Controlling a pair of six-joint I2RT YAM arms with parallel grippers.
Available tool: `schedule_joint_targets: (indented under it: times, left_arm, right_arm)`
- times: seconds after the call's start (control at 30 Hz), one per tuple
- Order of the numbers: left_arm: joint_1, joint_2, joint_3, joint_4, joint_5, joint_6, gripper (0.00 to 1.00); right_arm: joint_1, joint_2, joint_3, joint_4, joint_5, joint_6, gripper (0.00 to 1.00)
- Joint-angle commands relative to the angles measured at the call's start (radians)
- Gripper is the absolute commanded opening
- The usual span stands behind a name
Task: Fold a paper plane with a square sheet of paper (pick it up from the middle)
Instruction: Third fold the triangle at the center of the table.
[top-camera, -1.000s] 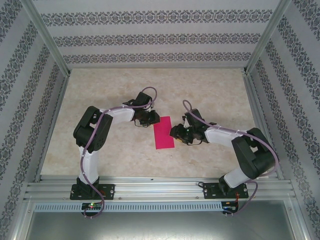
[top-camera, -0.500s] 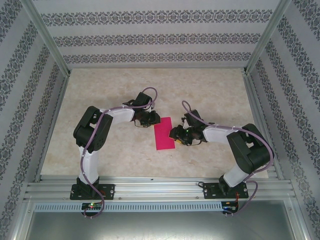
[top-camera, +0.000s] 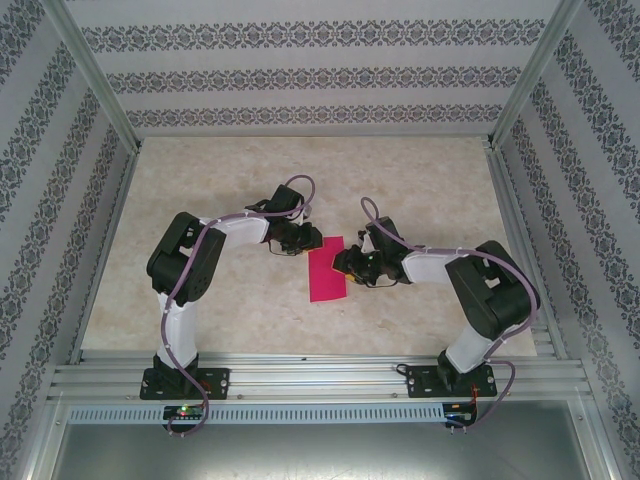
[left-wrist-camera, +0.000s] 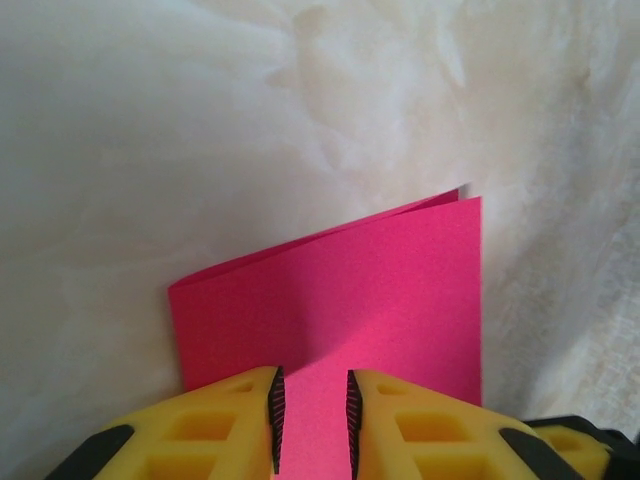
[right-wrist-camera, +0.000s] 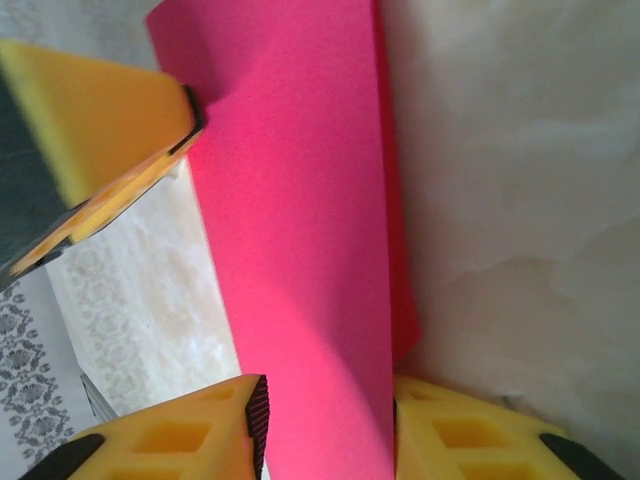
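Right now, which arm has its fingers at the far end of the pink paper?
The left arm's fingers, at the far left corner of the folded pink paper; the right arm's fingers are along its right edge.

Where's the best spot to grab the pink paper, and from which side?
Best guess: pinch the pink paper along a long edge, near its middle, sliding in low from the side. It lies flat on the table, folded into a narrow strip, so a straight-down grab finds nothing to hold. Along one edge the two layers don't quite line up, giving somewhere to catch.
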Motion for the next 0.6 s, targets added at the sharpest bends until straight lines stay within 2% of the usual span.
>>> schedule_joint_targets:
  times: [0.0, 0.17, 0.3, 0.37, 0.57]
  left_arm:
    - [0.011, -0.077, -0.024, 0.041, 0.031, 0.030, 0.28]
    - [0.006, -0.206, -0.066, 0.010, -0.015, 0.072, 0.35]
    - [-0.011, -0.350, -0.178, 0.055, -0.068, 0.079, 0.37]
    - [-0.028, -0.410, -0.237, 0.100, -0.081, 0.068, 0.38]
    - [-0.133, -0.518, -0.309, 0.105, -0.168, 0.117, 0.40]
  right_arm:
    - [-0.013, 0.042, 0.030, 0.037, -0.030, 0.016, 0.32]
    - [-0.015, 0.060, 0.029, 0.047, -0.036, 0.018, 0.24]
    - [-0.018, 0.057, 0.014, 0.059, -0.036, 0.024, 0.20]
    - [-0.018, 0.060, 0.013, 0.070, -0.048, 0.023, 0.12]
    - [-0.014, 0.068, -0.003, 0.138, -0.073, 0.057, 0.11]
